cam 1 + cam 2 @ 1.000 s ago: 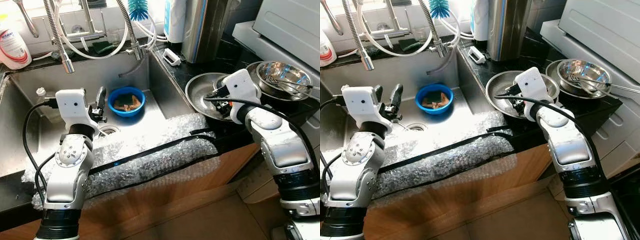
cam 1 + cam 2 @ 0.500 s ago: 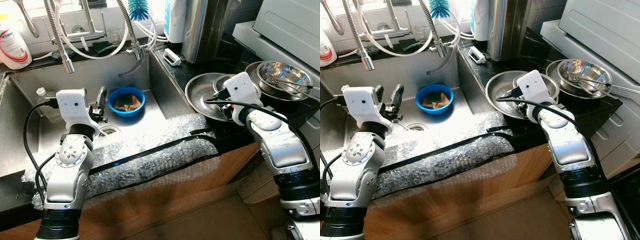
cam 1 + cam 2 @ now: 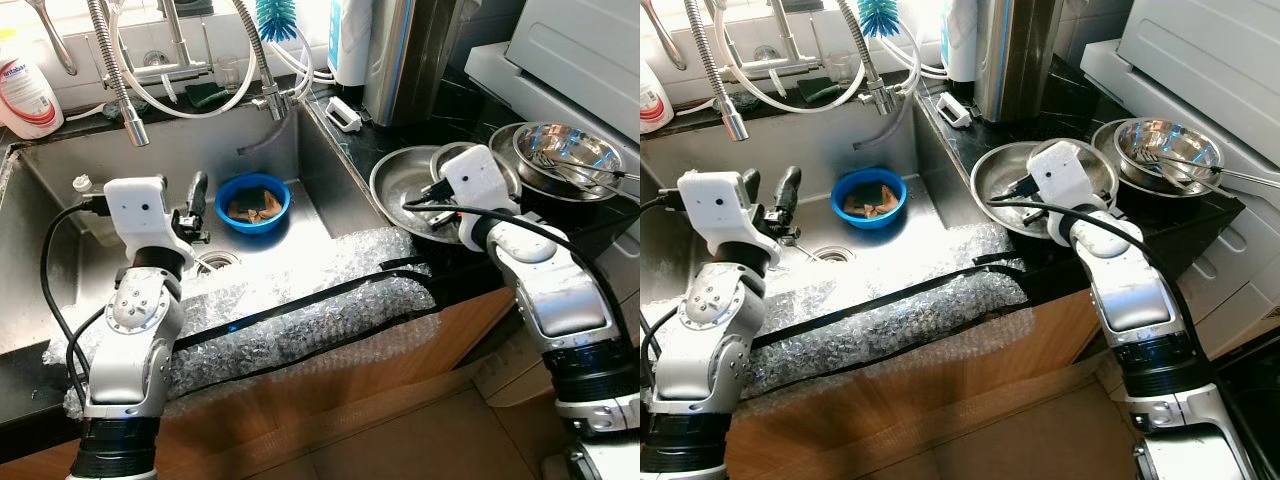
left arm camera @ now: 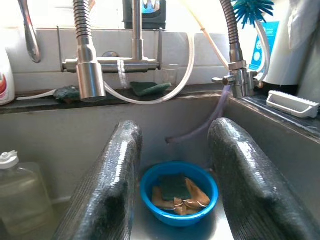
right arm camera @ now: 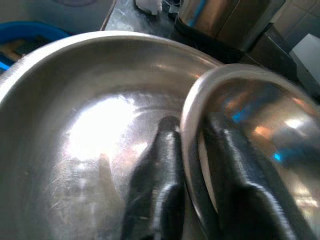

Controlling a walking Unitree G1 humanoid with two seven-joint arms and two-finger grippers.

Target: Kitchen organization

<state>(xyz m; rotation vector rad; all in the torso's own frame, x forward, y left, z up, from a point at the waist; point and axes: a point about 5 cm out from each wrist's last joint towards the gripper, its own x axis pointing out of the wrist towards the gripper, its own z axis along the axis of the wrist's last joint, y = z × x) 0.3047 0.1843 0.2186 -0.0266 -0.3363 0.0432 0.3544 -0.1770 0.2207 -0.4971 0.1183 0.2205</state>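
A small steel bowl (image 5: 250, 130) leans inside a wide steel pan (image 3: 398, 182) on the black counter right of the sink. My right gripper (image 5: 192, 125) is shut on the small steel bowl's rim, one finger inside and one outside. In the sink sits a blue bowl (image 3: 252, 200) holding sponges. My left gripper (image 4: 175, 127) hovers open in the sink basin a little short of the blue bowl (image 4: 179, 187), with nothing between its fingers (image 3: 788, 186).
Another steel bowl with cutlery (image 3: 565, 150) stands at the counter's right end beside a white appliance (image 3: 580, 50). Bubble wrap (image 3: 300, 300) covers the sink's front edge. Spring faucets (image 3: 120, 80), a soap bottle (image 3: 25, 95), a steel canister (image 3: 410, 55) and a white brush (image 3: 343, 113) line the back.
My right gripper has stayed in about the same place on the small bowl's rim. My left gripper has drifted a little to the left.
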